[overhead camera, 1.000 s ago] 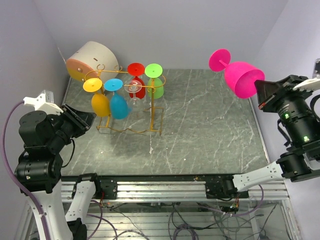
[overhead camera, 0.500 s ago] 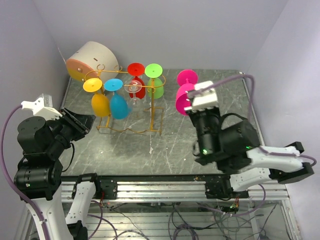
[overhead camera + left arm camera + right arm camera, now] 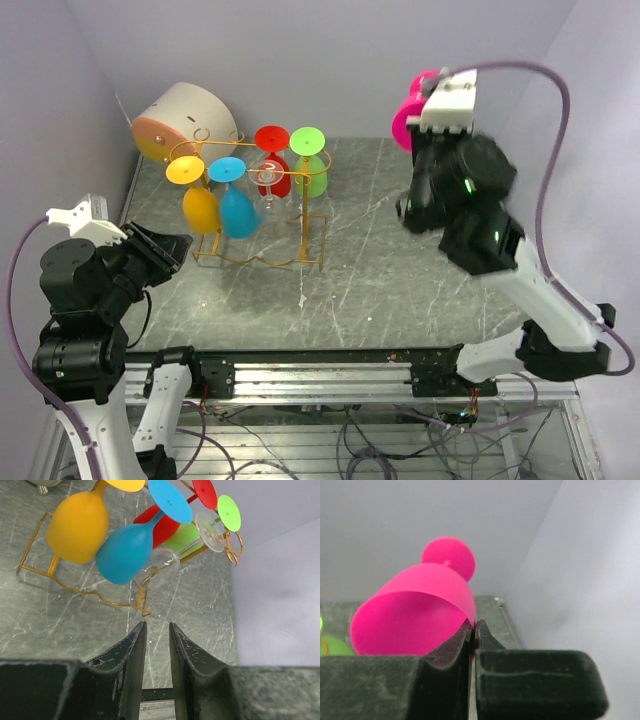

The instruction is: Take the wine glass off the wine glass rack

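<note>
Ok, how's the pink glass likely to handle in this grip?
Probably light and tough: the pink glass looks like opaque plastic. The right gripper pinches only its rim wall, so it may pivot or slip. Laid on its side, the round bowl would likely roll.

The wine glass rack [image 3: 258, 262] is thin wire with a shiny gold-yellow metallic finish. The pink wine glass [image 3: 415, 620] looks like smooth, opaque, matt plastic, as do the yellow glass [image 3: 77, 527] and the blue glass [image 3: 125, 552]. The clear glass [image 3: 160, 562] is transparent and glossy. The table [image 3: 400, 260] looks like grey veined stone with a faint sheen. The left gripper [image 3: 156, 626] has matt black, grainy, scuffed fingers [image 3: 125, 670]
</note>
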Robot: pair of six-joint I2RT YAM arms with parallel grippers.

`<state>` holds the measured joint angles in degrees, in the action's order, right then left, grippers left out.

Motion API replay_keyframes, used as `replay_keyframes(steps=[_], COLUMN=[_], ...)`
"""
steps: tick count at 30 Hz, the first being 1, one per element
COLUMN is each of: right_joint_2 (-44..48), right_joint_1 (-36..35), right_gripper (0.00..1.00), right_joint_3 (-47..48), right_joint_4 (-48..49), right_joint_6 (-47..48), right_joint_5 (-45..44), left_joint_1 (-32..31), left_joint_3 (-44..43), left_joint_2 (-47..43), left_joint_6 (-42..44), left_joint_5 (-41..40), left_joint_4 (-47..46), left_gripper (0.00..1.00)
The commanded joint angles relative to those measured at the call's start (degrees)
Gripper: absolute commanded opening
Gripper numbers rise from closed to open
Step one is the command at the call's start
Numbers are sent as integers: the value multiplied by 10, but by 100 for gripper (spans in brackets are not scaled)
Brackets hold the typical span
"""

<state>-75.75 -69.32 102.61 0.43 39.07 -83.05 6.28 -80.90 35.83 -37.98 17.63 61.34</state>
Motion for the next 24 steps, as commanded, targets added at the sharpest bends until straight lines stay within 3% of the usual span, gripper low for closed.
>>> replay_keyframes(steps=[1,3,6,8,14,24], right_joint_2=[-79,-80,-119,-128,-72,-34], right_joint_1=[210,290,465,525,595,600], right_gripper=[0,0,0,0,0,0], right_joint_3=[90,49,65,42,-94,-208], right_joint_4=[-431,-432,-486,-496,-511,-552], right_joint_6=[-367,-411,-508,-539,-575,-578], right_joint_5=[260,350,583,702,814,868], left_joint_1=[3,3,3,2,2,-6], left_joint_3=[8,6,6,10,21,55], left_joint_2=[-6,-6,-10,-15,-24,-43], left_joint_6=[-2,0,-1,0,4,0], left_joint_5=[7,4,0,-1,-2,9], left_joint_4=[-17,-11,-3,0,7,9], left_gripper=[35,35,35,35,35,35])
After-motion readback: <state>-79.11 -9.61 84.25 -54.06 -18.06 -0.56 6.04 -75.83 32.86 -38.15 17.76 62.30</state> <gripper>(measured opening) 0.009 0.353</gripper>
